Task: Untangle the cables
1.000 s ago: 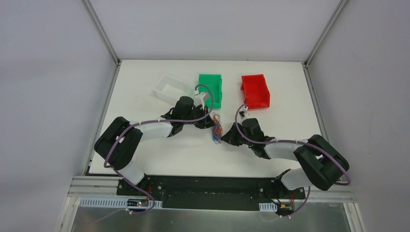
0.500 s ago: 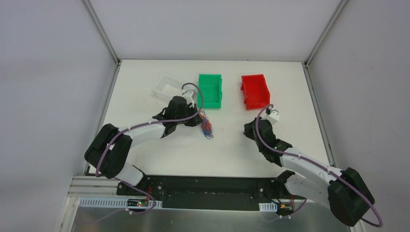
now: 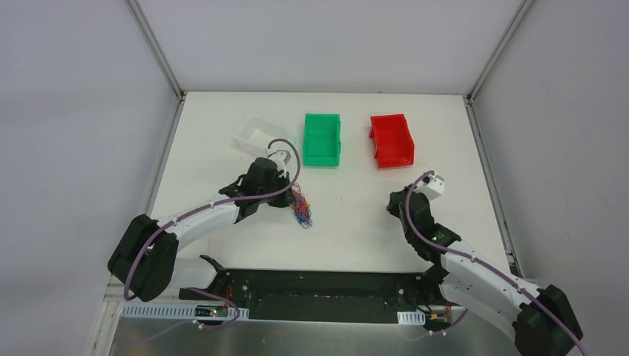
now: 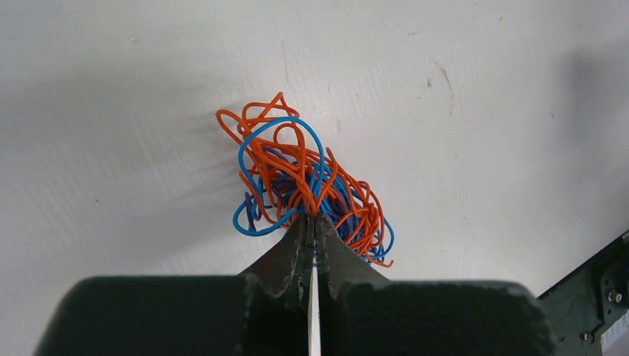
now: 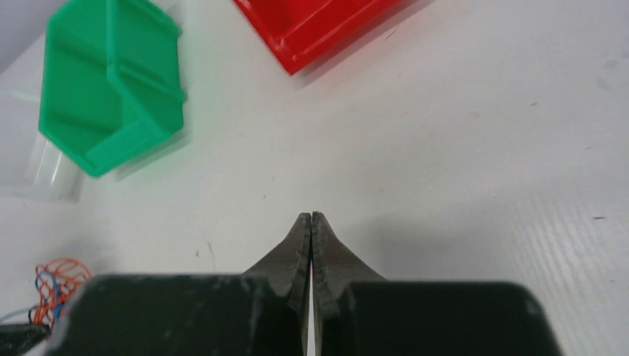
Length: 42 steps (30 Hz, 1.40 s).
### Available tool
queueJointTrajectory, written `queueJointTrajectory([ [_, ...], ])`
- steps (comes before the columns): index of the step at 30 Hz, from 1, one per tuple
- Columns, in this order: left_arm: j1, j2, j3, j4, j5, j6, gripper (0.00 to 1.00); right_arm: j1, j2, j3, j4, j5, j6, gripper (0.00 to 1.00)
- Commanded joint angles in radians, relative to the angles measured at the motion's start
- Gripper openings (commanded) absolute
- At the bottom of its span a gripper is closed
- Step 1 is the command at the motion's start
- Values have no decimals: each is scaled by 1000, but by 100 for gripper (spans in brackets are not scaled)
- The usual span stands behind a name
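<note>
Left gripper (image 4: 312,217): jaws pressed together on the left edge of the tangle of hair-thin orange, blue and dark purple cables (image 4: 297,174), left of centre on the white table (image 3: 348,222), near the clear plastic bin (image 3: 256,133). Right gripper (image 5: 311,216): jaws closed on nothing, well apart from the tangle, nearer the red plastic bin (image 3: 391,139).

table (image 3: 356,215): white top is carrying three open bins along its far side | clear bin (image 3: 256,133): sitting leftmost, turned askew | green bin (image 3: 322,139): sitting in the middle | red bin (image 3: 391,140): sitting rightmost, apart from the green one | black rail (image 3: 319,285): running along the near edge
</note>
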Motion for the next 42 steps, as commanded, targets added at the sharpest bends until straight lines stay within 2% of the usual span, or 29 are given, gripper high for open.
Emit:
queueJointTrajectory([
  [1, 1, -22, 19, -7, 77, 53, 0, -2, 81, 51, 117, -268, -123, 0],
  [3, 0, -11, 35, -4, 108, 57, 0, -2, 126, 58, 166, -383, -149, 2],
  [4, 0, -4, 39, 2, 123, 58, 0, -2, 148, 65, 181, -465, -159, 10],
  [6, 0, 8, 35, 30, 156, 59, 0, 0, 202, 76, 234, -625, -188, 46],
  [7, 0, 14, 28, 51, 176, 58, 0, 8, 237, 83, 262, -694, -196, 60],
  [8, 0, 18, 17, 81, 203, 55, 0, 18, 273, 93, 291, -740, -195, 67],
  [10, 0, 30, -4, 150, 286, 48, 0, 47, 347, 126, 306, -790, -202, 71],
  [13, -1, 47, -28, 244, 354, 32, 0, 103, 468, 186, 310, -826, -214, 72],
  [18, 0, 67, -51, 291, 360, 23, 0, 219, 609, 277, 317, -818, -239, 70],
  [23, -1, 64, -51, 289, 355, 24, 0, 272, 719, 356, 257, -753, -241, 59],
  [26, -1, 56, -56, 284, 330, 25, 0, 274, 761, 391, 204, -715, -232, 46],
  [27, -1, 57, -55, 280, 322, 27, 0, 273, 771, 400, 185, -696, -227, 39],
  [31, 0, 64, -36, 223, 264, 39, 0, 271, 758, 437, 94, -572, -238, 1],
  [35, 0, 91, 8, 78, 94, 59, 0, 236, 686, 391, 70, -371, -171, 0],
  [42, 0, 124, 60, -49, -92, 65, 0, 85, 515, 249, 69, -233, -17, 0],
])
